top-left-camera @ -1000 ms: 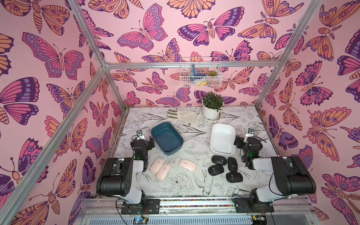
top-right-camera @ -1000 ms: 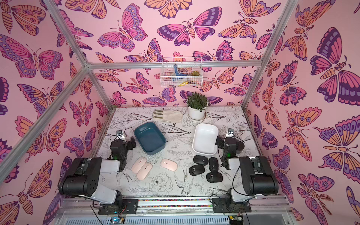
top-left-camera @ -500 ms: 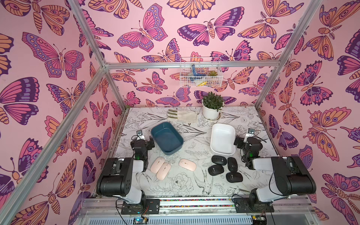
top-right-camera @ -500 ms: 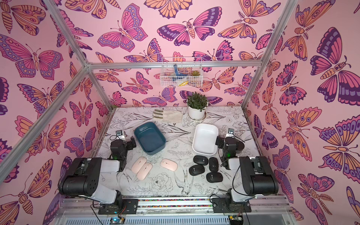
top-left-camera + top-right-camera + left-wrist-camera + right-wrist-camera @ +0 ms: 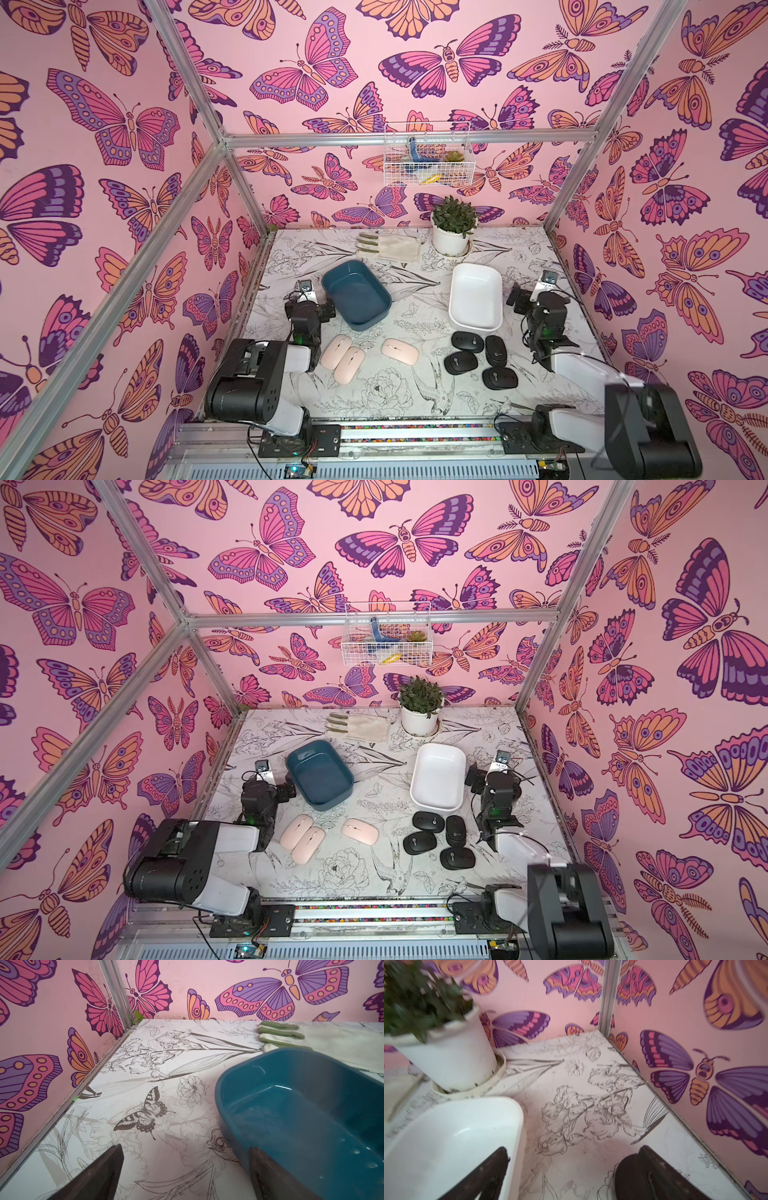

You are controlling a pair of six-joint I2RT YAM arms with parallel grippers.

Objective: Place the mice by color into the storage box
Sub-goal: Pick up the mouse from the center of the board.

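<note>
Standing spread wide with nothing between them, the left gripper's [image 5: 185, 1169] jaws have bare table [image 5: 145, 1159] ahead, the wall rail off their outer side and the blue box [image 5: 356, 294] rim at the inner jaw. Three pink mice [image 5: 348, 362] lie behind it, near the arm. Four black mice [image 5: 482, 358] cluster behind the right gripper [image 5: 571, 1167], equally spread and holding nothing, one jaw over the white box [image 5: 475, 296] edge, open table beyond.

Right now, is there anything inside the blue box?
No. The blue box looks empty; its bare bottom shows in both top views. The pink mice lie on the table in front of it. The left wrist view misses one corner.
</note>
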